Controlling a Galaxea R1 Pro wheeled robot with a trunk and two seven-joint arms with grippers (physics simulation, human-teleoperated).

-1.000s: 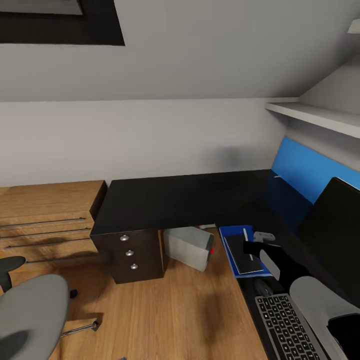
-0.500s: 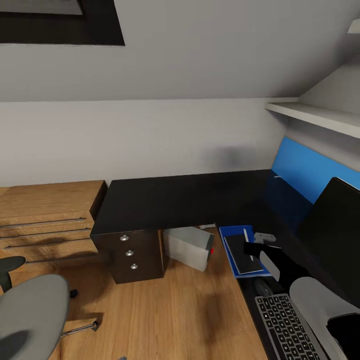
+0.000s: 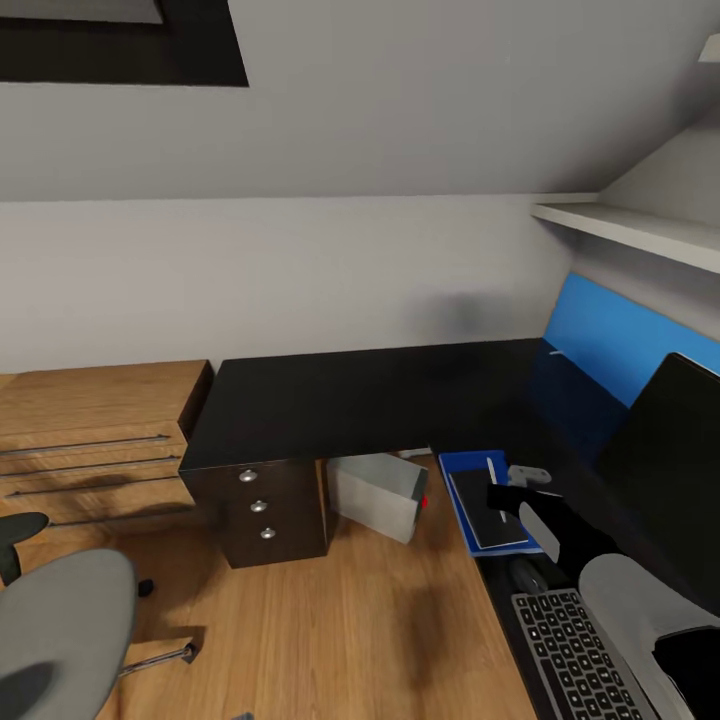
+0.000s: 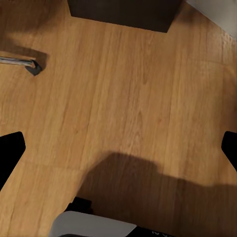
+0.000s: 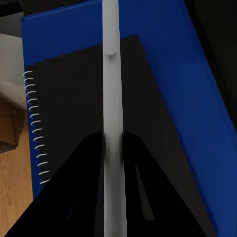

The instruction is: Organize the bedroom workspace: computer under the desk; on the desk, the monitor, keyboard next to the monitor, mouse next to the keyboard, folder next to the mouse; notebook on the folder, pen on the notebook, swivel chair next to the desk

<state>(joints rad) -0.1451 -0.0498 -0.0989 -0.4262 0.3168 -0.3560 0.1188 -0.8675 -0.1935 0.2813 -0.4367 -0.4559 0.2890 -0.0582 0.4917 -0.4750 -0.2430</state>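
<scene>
Thin white pen (image 5: 112, 108) between black hand (image 5: 112, 148) fingers

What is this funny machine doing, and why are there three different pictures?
It's a robot on wheels with two arms, drawn by a computer. One picture comes from a camera on its head; the other two come from little cameras near each hand.

From the head you see a black L-shaped desk. On it lies a bright blue flat folder, with a thin dark grey notebook on top. A slim dark keyboard and a big black monitor are there too. A light grey computer box sits under the desk, and a grey swivel chair waits on the wooden floor.

The right gripper has its jaws closed on a thin white pen over the notebook. The left gripper is open above the floor.
</scene>
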